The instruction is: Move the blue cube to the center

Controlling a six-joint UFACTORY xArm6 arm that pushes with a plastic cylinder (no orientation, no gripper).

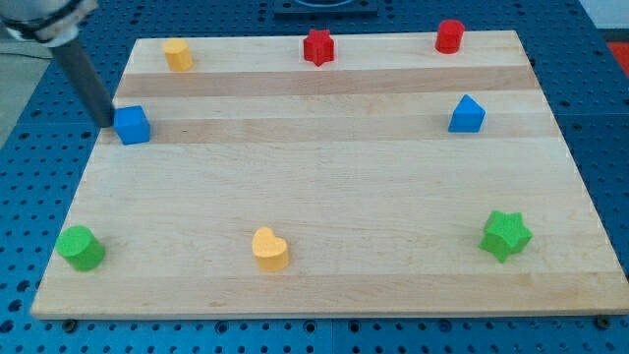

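Note:
The blue cube (132, 125) sits near the left edge of the wooden board (314, 177), in its upper left part. My tip (106, 122) is at the cube's left side, touching or almost touching it. The rod rises from there toward the view's top left corner.
A yellow block (177, 54), a red star (317, 46) and a red cylinder (449, 35) stand along the top edge. A second blue block (467, 114) is at the right. A green cylinder (80, 247), a yellow heart (269, 249) and a green star (505, 235) stand along the bottom.

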